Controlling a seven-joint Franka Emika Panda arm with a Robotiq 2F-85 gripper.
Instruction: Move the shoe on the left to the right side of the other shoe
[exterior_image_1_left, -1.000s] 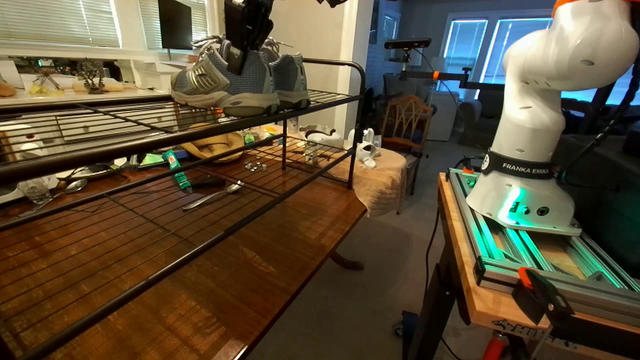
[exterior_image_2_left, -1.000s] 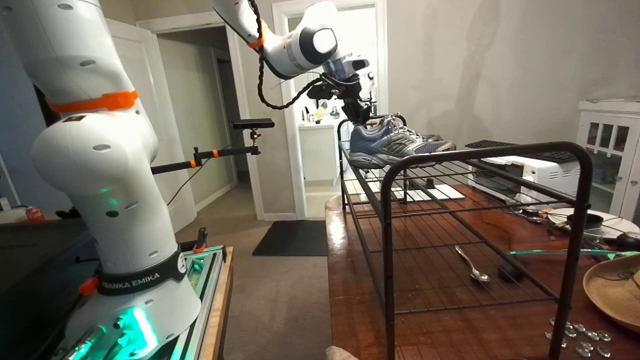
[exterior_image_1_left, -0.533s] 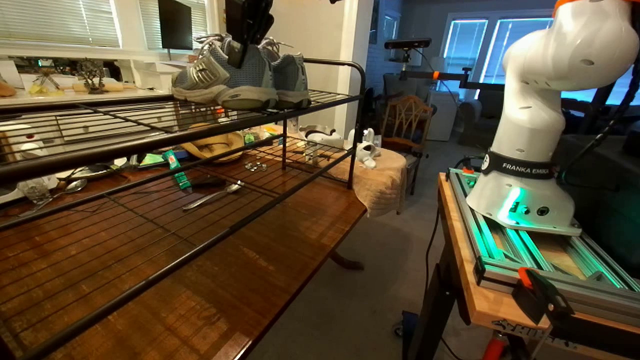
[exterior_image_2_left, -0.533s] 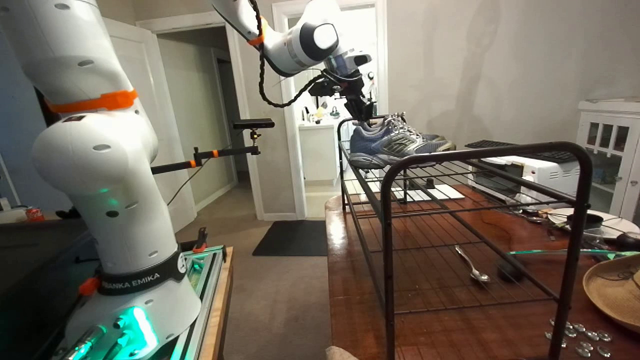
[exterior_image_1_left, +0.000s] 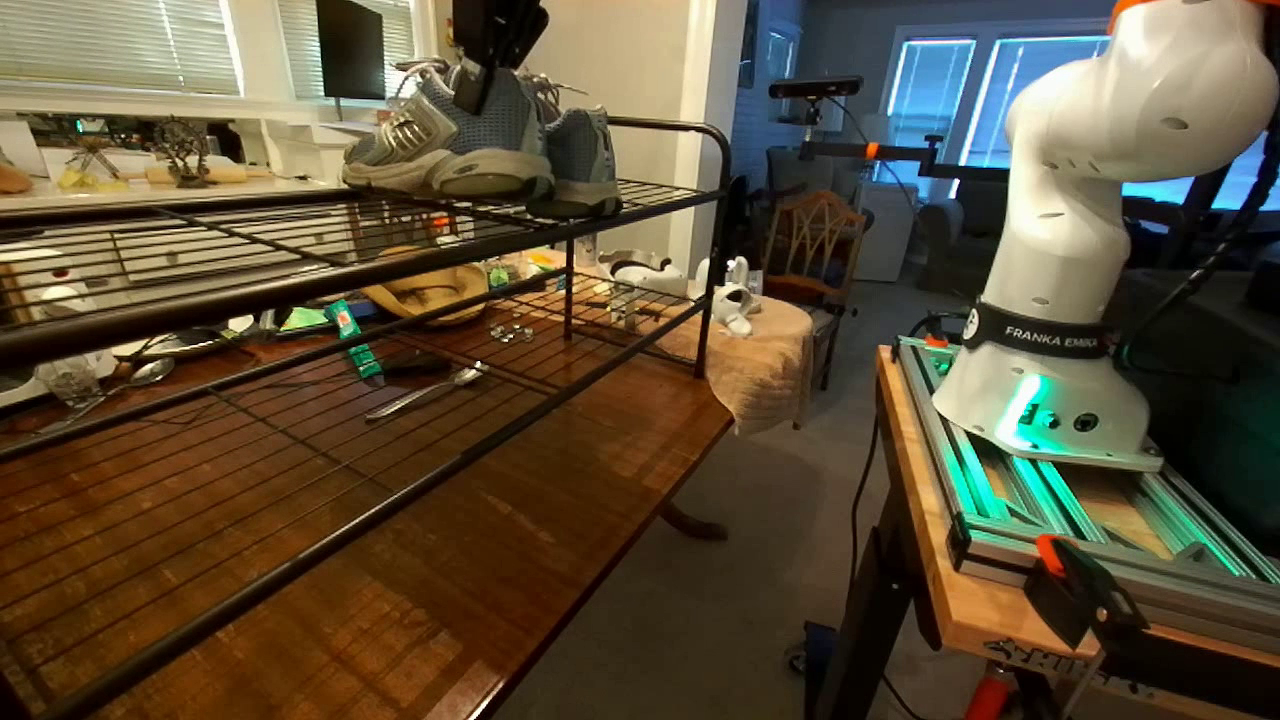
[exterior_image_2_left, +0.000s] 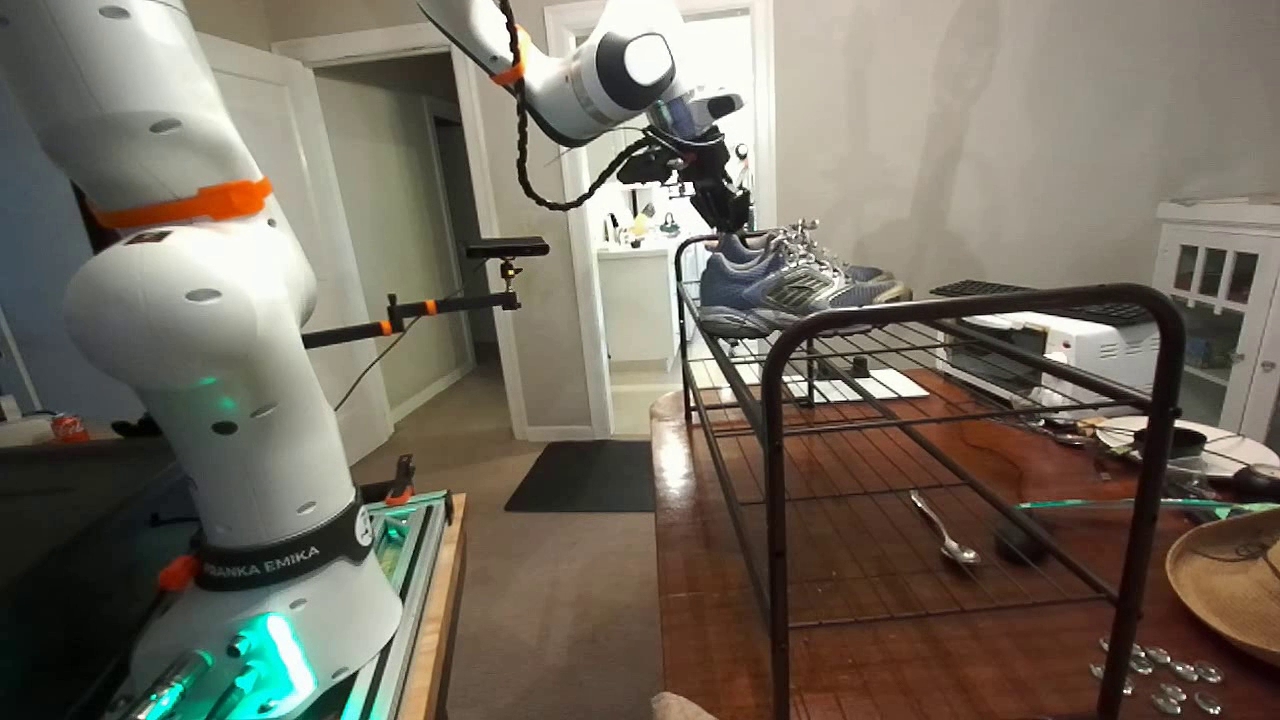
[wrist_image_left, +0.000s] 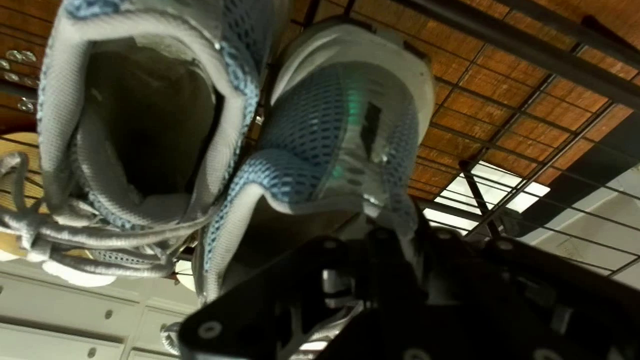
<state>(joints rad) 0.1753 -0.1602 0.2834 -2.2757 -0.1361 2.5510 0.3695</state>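
Observation:
Two grey-blue running shoes are at the far end of the black wire rack's (exterior_image_2_left: 777, 560) top shelf. My gripper (wrist_image_left: 407, 240) is shut on the side wall of one shoe's collar, with the fabric between its fingers. This held shoe (wrist_image_left: 320, 125) shows nearer in an exterior view (exterior_image_1_left: 500, 120), its heel raised a little off the shelf. Whether its toe still touches is unclear. The other shoe (wrist_image_left: 240, 45) stands close beside it; it shows in both exterior views (exterior_image_1_left: 585, 155) (exterior_image_2_left: 760, 285). In an exterior view the gripper (exterior_image_2_left: 738, 222) is above and behind it, and the held shoe is mostly hidden.
The rack's side rail (exterior_image_2_left: 1000, 301) rises above the shelf at its end. A wooden table (exterior_image_1_left: 560, 470) stands under the rack with a spoon (exterior_image_2_left: 945, 530), a straw hat (exterior_image_2_left: 1235, 585) and glass beads. A white toaster oven (exterior_image_2_left: 1080, 350) stands behind the rack.
My gripper has risen slightly with the held shoe, whose heel has lifted. The shoe has tilted slightly. The other shoe has stayed in place.

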